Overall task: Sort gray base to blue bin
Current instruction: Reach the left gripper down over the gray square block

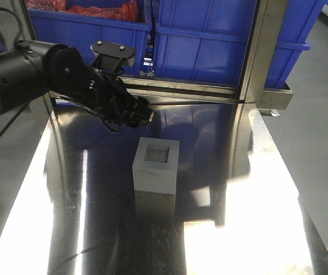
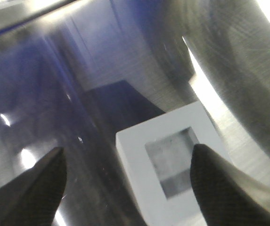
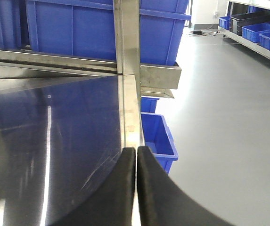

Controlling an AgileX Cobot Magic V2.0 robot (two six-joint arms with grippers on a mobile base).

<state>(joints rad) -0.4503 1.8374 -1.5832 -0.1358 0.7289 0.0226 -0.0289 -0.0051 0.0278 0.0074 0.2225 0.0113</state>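
One matte light-gray cube block (image 1: pixel 156 166), recess up, mid shiny steel desk (image 1: pixel 238 229). My left claw (image 2: pixel 126 153) just beyond, spread wide, empty. My right claw (image 3: pixel 135 153) pressed closed, empty. Several bright-blue plastic crates (image 1: pixel 89 34) (image 1: pixel 209 46) behind the desk.

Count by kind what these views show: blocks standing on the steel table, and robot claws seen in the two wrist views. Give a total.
gray base: 1
claws: 2 (left claw open, right claw shut and empty)
Total: 3
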